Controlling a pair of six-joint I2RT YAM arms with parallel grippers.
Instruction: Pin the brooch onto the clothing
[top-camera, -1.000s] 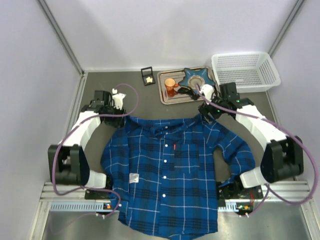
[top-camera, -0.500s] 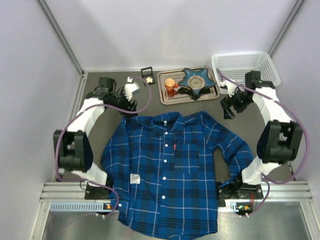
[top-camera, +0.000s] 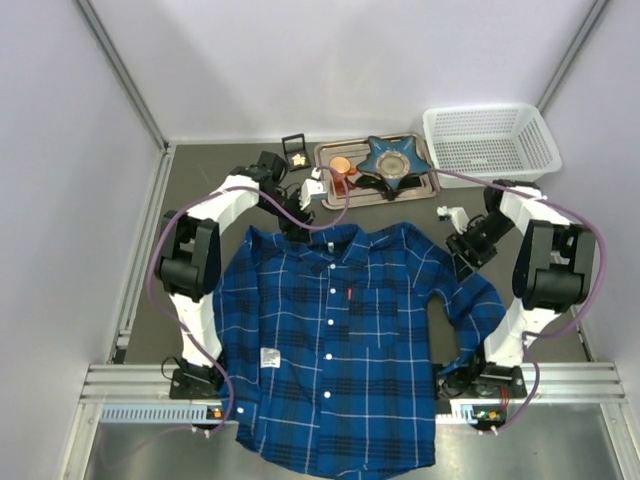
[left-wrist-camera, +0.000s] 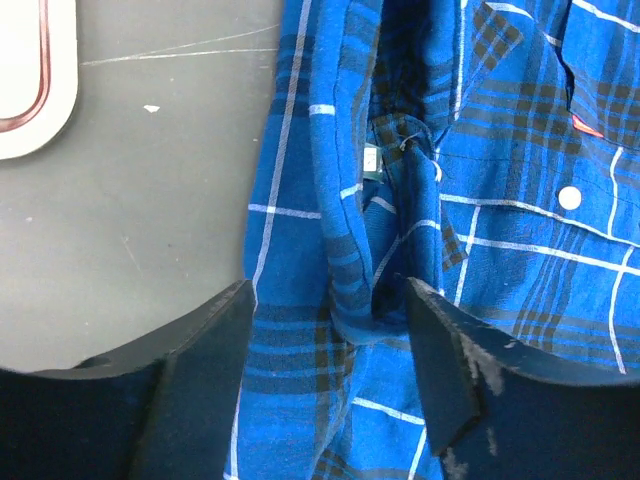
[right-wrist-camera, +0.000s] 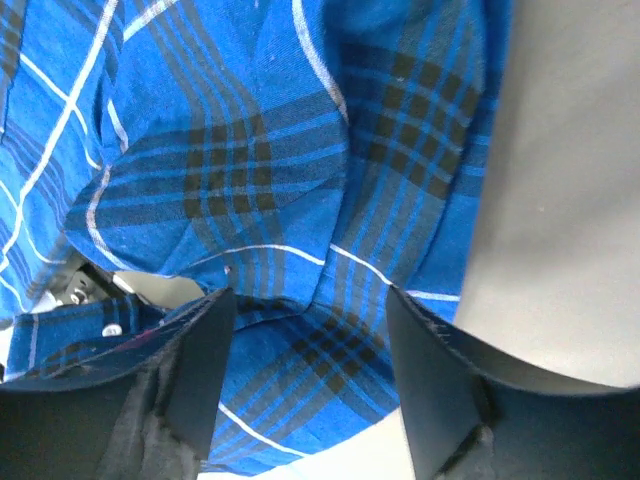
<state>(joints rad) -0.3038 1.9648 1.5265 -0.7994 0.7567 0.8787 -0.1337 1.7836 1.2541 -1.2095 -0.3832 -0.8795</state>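
Observation:
The clothing (top-camera: 340, 340), a blue and navy plaid shirt, lies flat and face up on the dark table, collar toward the back. The brooch (top-camera: 296, 151) shows as a tiny pale speck in a small black box behind the shirt. My left gripper (top-camera: 298, 220) hangs open over the collar (left-wrist-camera: 400, 170), its fingers straddling a fold of fabric (left-wrist-camera: 350, 300) without pinching it. My right gripper (top-camera: 466, 252) stands open above the shirt's right sleeve (right-wrist-camera: 300, 180), plaid cloth showing between its fingers.
A metal tray (top-camera: 330, 196) behind the collar carries an orange cup (top-camera: 341, 168) and a blue star-shaped dish (top-camera: 392, 160). A white mesh basket (top-camera: 490, 140) stands at the back right. Walls close in the table on three sides.
Both grippers were open near the shirt's shoulders. The left has since swung right to the collar, and the right has come down over the right sleeve.

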